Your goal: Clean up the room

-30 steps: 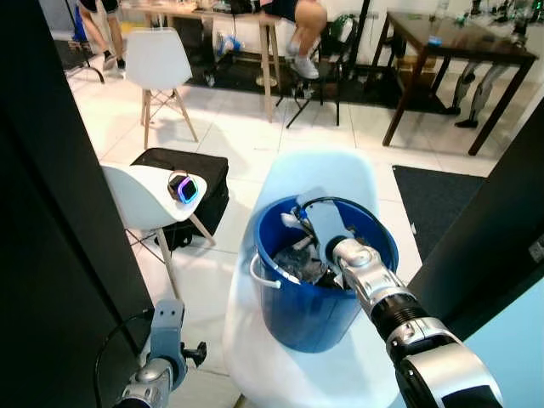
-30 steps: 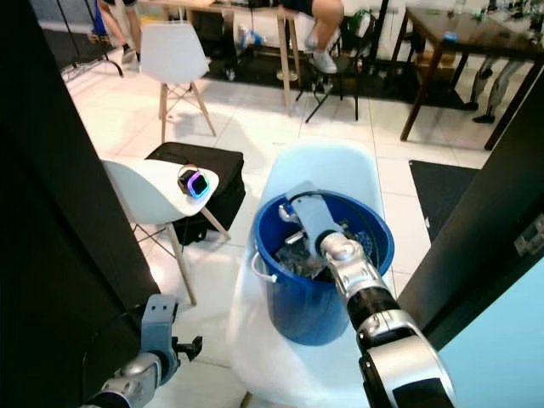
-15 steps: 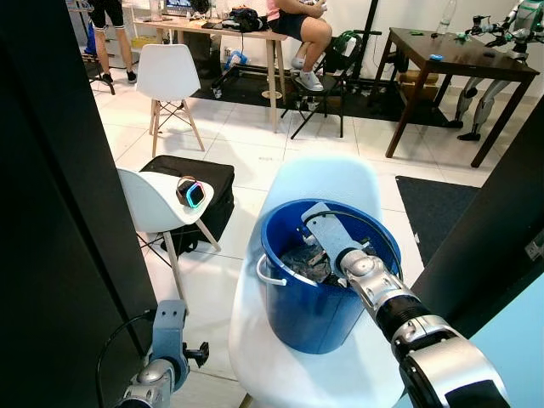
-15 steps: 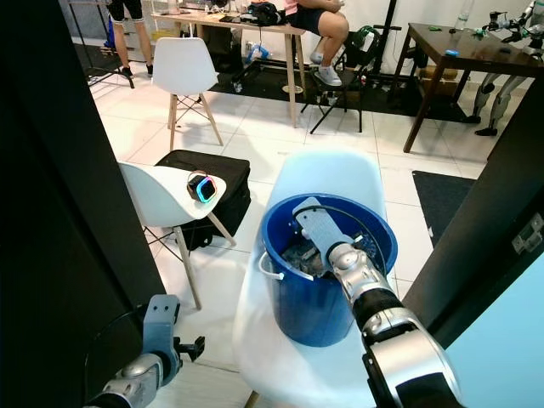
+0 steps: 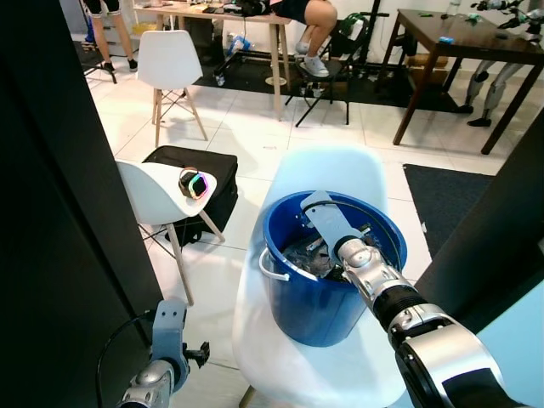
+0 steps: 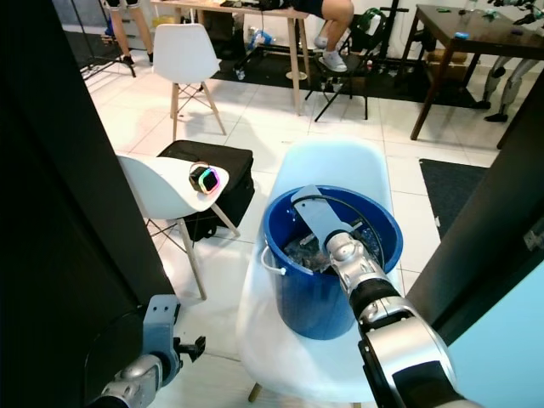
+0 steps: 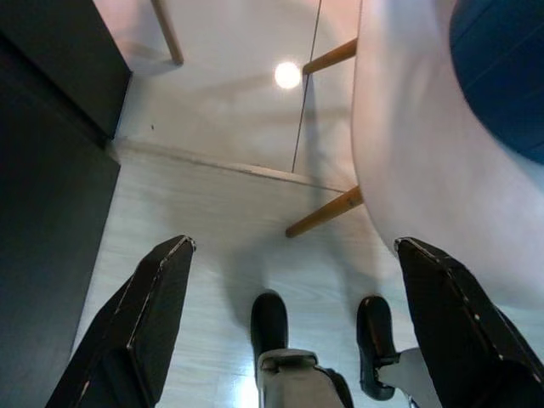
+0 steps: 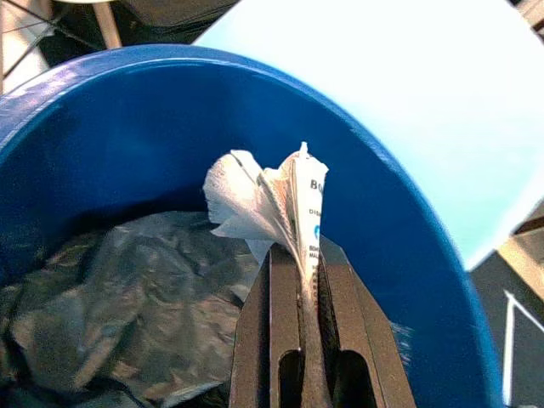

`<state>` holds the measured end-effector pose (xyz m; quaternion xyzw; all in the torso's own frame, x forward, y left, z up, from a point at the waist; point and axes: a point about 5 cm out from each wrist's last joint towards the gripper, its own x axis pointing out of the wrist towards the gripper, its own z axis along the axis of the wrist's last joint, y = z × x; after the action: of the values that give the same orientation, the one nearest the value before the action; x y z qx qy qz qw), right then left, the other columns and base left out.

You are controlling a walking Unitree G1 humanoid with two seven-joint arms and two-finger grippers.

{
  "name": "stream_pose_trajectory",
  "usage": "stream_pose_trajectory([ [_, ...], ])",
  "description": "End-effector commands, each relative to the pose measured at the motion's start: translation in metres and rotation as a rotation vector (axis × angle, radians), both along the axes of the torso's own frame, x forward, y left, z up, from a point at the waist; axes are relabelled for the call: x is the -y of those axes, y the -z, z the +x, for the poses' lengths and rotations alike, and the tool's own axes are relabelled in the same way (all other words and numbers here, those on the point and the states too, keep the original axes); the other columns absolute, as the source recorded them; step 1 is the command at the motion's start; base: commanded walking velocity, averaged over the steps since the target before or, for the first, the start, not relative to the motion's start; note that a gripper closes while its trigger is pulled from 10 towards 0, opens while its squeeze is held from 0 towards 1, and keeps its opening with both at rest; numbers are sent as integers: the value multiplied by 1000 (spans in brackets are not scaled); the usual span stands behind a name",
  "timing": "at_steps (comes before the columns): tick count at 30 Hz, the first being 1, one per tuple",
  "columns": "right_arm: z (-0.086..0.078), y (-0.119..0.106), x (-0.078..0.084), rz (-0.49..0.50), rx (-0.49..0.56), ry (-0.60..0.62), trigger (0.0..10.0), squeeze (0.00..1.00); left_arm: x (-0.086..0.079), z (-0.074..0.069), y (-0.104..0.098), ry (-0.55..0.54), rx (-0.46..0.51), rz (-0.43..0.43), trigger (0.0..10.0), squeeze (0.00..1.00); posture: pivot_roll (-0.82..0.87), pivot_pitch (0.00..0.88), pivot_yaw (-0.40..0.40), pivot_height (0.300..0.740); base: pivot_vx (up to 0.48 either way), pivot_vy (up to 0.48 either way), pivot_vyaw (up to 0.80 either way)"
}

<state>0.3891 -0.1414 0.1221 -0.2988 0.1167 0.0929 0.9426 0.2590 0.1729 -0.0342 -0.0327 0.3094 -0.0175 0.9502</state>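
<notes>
Far left, low by the floor: left hand [image 7: 280, 255], fingers spread wide, holding nothing, idle beside the black panel [image 5: 51, 212], as 1.0 s ago. Just right of that, small white chair [image 5: 153, 191] with a glowing gadget [image 5: 195, 184] on its seat, black bag [image 5: 191, 166] behind it on the tiles. Centre: pale blue chair [image 5: 331, 170] carrying the blue bucket [image 5: 323, 297], white handle on the near left side, crumpled dark plastic [image 8: 110, 306] piled inside. Right hand [image 8: 302, 280] reaching down into the bucket, fingers pinched narrow on a crumpled paper wrapper [image 8: 272, 200], the wrapper standing just above the plastic, below the rim. Compared with 1.0 s ago, whole scene shifted slightly in frame, so camera movement; bucket, chairs and bag unmoved relative to each other, right arm in much the same reach into the bucket. Far back: white chair [image 5: 170, 59], a seated person's legs [image 5: 316, 25], and at right a dark wooden tabletop [image 5: 463, 34].
</notes>
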Motion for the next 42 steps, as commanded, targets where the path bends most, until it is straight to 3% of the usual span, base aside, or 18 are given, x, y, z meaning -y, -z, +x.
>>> stream_pose_trajectory([
  [1,1,-1,0,13,8,5,10000,0,-4,-9,6,0,-22,4,10000,0,82,197,-22,703,0,0,0],
  [4,4,-9,-1,25,47,1,10000,0,-14,-19,9,-7,-7,14,10000,0,110,246,-15,703,0,0,0],
  [5,6,-15,0,42,74,10,10000,757,-19,-23,10,-14,2,18,10000,0,119,259,-16,703,0,0,0],
  [6,6,-15,0,42,74,10,10000,757,-19,-23,10,-14,2,18,10000,0,119,259,-16,703,0,0,0],
  [7,8,-20,1,58,104,19,10000,1000,-22,-26,10,-19,13,20,10000,0,125,275,-15,703,0,0,0],
  [10,13,-37,3,120,190,45,10000,1000,-26,-28,8,-15,37,27,10000,0,132,296,-15,703,0,0,0],
  [16,18,-57,8,134,289,90,10000,1000,-24,-24,4,2,61,32,10000,0,123,290,-11,703,0,0,0],
  [24,21,-72,19,126,348,115,10000,1000,-16,-15,-1,22,74,19,10000,0,115,241,-13,703,0,0,0],
  [25,21,-72,23,183,334,122,10000,690,-14,-12,-2,22,71,10,10000,0,111,221,-18,703,0,0,0],
  [26,21,-72,23,183,334,122,10000,690,-14,-12,-2,22,71,10,10000,0,111,221,-18,703,0,0,0],
  [27,20,-72,31,311,326,135,10000,0,-10,-6,-4,20,65,-10,10000,0,102,196,-23,703,0,0,0],
  [29,17,-69,40,386,332,162,10000,0,-8,-2,-5,17,60,-19,10000,0,91,176,-23,703,0,0,0],
  [32,15,-65,48,382,327,196,10000,0,-7,1,-7,17,60,-19,10000,0,77,155,-21,703,0,0,0],
  [35,10,-52,63,313,288,230,10000,0,-5,6,-9,18,58,-23,10000,0,56,125,-15,703,0,0,0],
  [37,4,-39,78,199,230,261,10000,0,-1,11,-12,27,56,-27,10000,0,46,87,-10,703,0,0,0],
  [42,0,-34,93,177,183,311,10000,0,3,18,-16,42,63,-35,10000,0,40,64,-3,703,0,0,0],
])
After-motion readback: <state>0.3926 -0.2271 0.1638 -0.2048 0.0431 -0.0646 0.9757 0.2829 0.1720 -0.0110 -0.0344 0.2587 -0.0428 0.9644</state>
